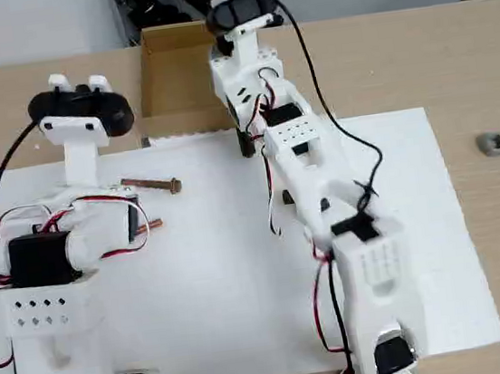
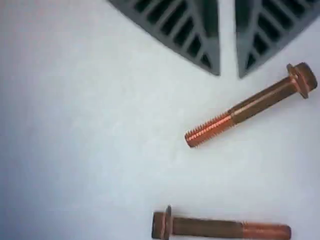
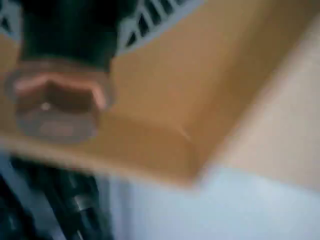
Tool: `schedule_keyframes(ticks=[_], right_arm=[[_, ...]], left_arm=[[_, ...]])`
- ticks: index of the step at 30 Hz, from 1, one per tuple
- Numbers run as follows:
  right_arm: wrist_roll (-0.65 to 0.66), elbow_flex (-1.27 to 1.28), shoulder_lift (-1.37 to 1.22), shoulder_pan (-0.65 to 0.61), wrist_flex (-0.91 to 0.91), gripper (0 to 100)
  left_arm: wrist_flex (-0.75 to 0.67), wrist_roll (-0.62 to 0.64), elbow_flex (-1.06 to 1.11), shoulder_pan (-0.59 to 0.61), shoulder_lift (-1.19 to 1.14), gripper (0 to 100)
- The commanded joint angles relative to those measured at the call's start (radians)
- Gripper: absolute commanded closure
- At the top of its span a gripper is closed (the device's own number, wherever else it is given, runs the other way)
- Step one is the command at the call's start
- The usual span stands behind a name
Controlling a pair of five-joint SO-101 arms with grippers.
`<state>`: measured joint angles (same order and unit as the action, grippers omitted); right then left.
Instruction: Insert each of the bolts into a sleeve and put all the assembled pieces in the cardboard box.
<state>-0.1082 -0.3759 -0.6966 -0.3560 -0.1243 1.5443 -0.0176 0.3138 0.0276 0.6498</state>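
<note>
Hovering over the white sheet [image 1: 225, 281], the left gripper [image 2: 228, 74] is shown released, its jaws parted with nothing between them, near a copper bolt [image 2: 250, 105] and a second bolt [image 2: 220, 229] lying loose on the sheet. The right gripper [image 3: 65, 47] is clenched on a blurred bolt-and-sleeve piece [image 3: 57, 100], held over the far right part of the cardboard box [image 1: 150, 81], well apart from the loose bolts.

One bolt [image 2: 220, 229] is cut off by the picture's edge. The right arm [image 1: 300, 144] hides part of the box [image 1: 167, 69]. The held bolt [image 3: 57, 97] looks blurry.
</note>
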Motion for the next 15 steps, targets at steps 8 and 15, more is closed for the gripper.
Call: schedule_keyframes(ticks=[8, 15], right_arm=[[-0.132, -0.236, -0.183, 0.007, -0.077, 80.6], [-0.167, -0.239, -0.157, 0.027, -0.114, 82.2]], left_arm=[[-0.061, 0.003, 0.065, 0.006, 0.006, 99], [-0.037, 0.06, 0.073, 0.008, -0.051, 91]])
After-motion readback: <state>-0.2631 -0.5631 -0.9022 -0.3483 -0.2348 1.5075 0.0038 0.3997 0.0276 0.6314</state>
